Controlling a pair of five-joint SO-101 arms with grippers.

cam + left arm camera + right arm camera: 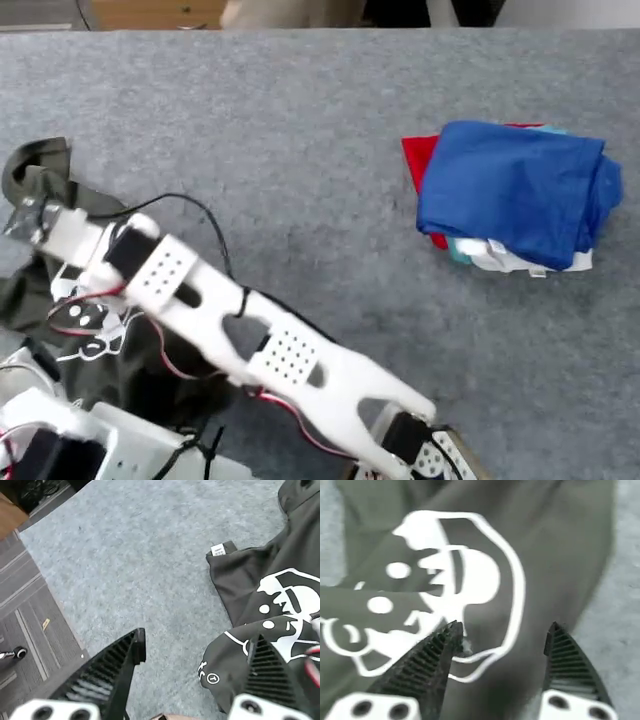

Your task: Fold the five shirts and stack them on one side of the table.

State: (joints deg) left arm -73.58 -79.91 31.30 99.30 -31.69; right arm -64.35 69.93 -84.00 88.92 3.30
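Observation:
A crumpled black shirt (28, 298) with a white print lies at the table's left edge. The right arm stretches across from the front of the table, and its gripper (30, 218) hovers over the shirt's far part. In the right wrist view that gripper (504, 627) is open just above the printed black shirt (545, 555), holding nothing. My left gripper (200, 637) is open and empty above the table edge beside the black shirt (250, 580). At the right side sits a stack of folded shirts, with a blue shirt (510, 190) on top, then a red shirt (418, 158), a teal shirt (460, 254) and a white shirt (512, 262).
The left arm's base (45, 435) sits at the front left corner. Red and black cables (200, 215) run along the right arm. Bare grey table (300, 130) spans the middle and back. In the left wrist view the table edge drops to the floor (30, 620).

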